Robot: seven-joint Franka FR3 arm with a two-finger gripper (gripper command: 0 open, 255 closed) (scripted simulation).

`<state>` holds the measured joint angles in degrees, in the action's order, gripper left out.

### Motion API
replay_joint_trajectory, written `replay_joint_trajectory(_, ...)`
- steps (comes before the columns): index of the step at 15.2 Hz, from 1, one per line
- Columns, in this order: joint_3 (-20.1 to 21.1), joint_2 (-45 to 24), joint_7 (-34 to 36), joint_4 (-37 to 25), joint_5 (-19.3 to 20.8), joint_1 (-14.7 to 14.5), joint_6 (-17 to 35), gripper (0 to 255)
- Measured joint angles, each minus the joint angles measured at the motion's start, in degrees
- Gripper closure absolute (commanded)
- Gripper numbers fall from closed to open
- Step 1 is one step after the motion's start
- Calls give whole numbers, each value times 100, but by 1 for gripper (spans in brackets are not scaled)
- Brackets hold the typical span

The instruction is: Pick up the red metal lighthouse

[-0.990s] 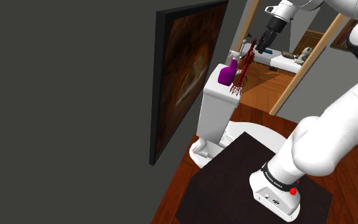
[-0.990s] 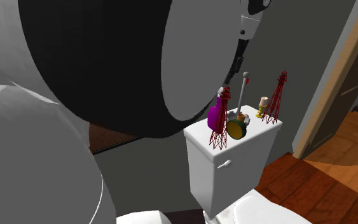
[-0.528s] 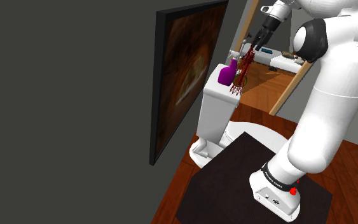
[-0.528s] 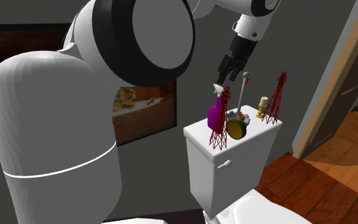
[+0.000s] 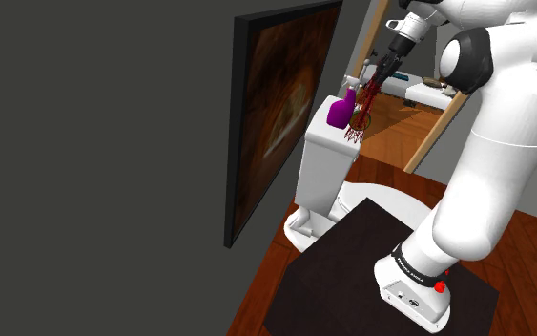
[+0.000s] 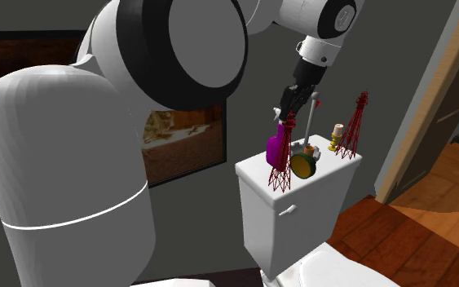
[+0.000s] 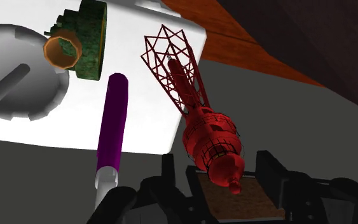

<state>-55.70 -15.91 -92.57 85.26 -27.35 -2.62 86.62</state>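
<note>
Okay, your gripper (image 7: 217,167) hangs right above the red lighthouse (image 7: 199,121), which stands upright at the edge of the toilet tank (image 6: 301,212) lid, just beside the purple bottle (image 7: 110,121). Fingers are spread, one each side of the lighthouse's top, not touching it. You have a second lighthouse (image 6: 352,124) at the lid's other end.

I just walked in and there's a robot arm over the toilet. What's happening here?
The white arm is going after a red lattice lighthouse standing on the toilet tank, beside a purple bottle. The gripper hangs just above it with its fingers open, the lighthouse's top between them but not yet clasped. A second red lighthouse stands at the tank's other end.
</note>
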Motion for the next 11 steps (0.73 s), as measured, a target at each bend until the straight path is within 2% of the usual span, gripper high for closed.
replay_joint_trajectory(11,-3,-15,6,-107,-11,38,-94,255)
